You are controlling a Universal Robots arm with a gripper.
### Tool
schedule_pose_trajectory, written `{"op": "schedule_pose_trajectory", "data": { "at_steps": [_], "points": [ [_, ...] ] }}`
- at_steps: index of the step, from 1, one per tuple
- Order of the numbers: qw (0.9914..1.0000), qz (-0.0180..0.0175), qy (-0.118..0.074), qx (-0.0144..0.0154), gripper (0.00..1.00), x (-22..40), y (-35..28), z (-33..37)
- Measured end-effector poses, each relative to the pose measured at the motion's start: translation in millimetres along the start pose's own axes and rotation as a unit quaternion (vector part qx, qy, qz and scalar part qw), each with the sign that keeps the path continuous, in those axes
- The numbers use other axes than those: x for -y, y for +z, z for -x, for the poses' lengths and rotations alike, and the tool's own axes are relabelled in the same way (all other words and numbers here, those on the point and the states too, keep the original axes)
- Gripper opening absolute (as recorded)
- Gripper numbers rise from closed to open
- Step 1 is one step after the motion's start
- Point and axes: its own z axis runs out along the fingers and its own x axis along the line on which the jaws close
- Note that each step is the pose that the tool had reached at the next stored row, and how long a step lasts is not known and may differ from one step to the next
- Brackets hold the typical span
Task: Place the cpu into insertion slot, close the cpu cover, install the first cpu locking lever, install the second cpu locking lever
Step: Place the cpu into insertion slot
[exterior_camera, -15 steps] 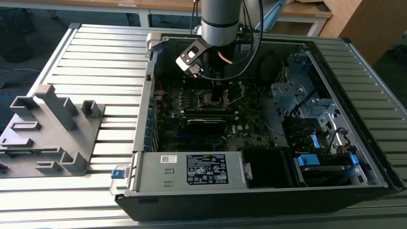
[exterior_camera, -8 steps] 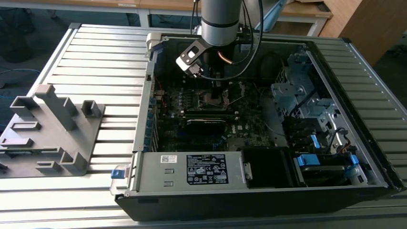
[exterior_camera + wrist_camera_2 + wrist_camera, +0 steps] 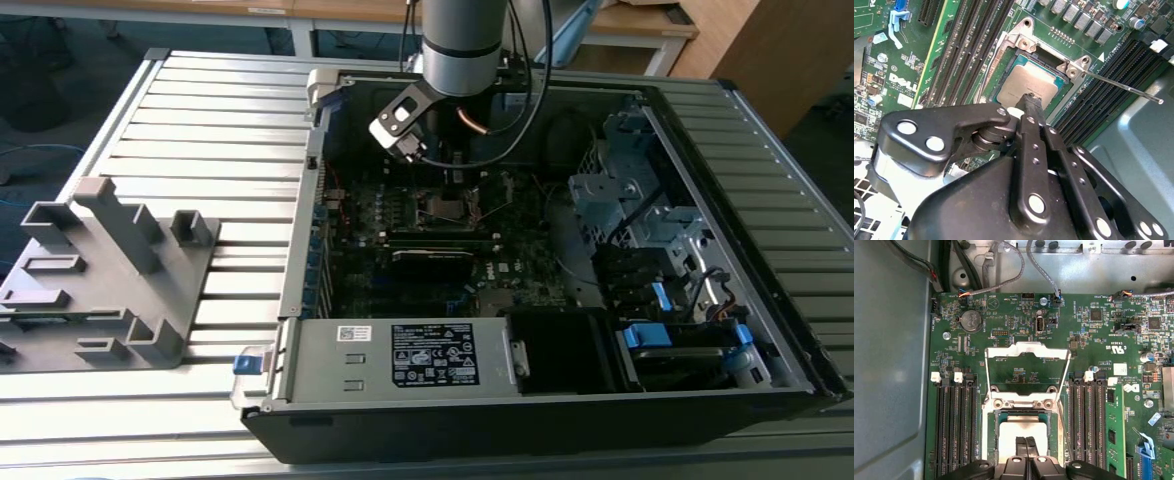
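Over the cpu (image 3: 1010, 427) — gripper (image 3: 1026, 441), tips together; memory slots (image 3: 956, 425) flanking, cpu cover (image 3: 1026, 351) open.

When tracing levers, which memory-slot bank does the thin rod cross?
The bank beside the grey metal panel: the thin rod crosses it; the other bank lies bare.

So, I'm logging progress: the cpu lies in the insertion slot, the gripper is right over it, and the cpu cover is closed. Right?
Not the cover. In the first wrist view the cpu cover is swung open, away from the insertion slot, leaving the cpu bare. The rest holds: the cpu lies in the slot with the gripper right over it.
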Motion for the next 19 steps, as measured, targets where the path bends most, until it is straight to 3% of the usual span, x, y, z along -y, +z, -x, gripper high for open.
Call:
{"op": "schedule_pose_trajectory", "data": {
  "at_steps": [5,6,8,11,19],
  "points": [
    [1.0,0.0,0.0,0.0003,0.11,0.0,0.0,0.0],
    [1.0,-0.0014,0.0,0.0004,0.11,0.0,0.1,0.0],
    [0.99991,-0.0137,0.0,0.0004,0.11,-0.4,0.3,0.0],
    [0.99984,-0.0179,0.0,0.0005,0.11,-0.4,0.2,0.0],
    [0.99983,-0.0185,0.0,0.0007,0.11,-3.8,7.1,0.0]
  ]
}}
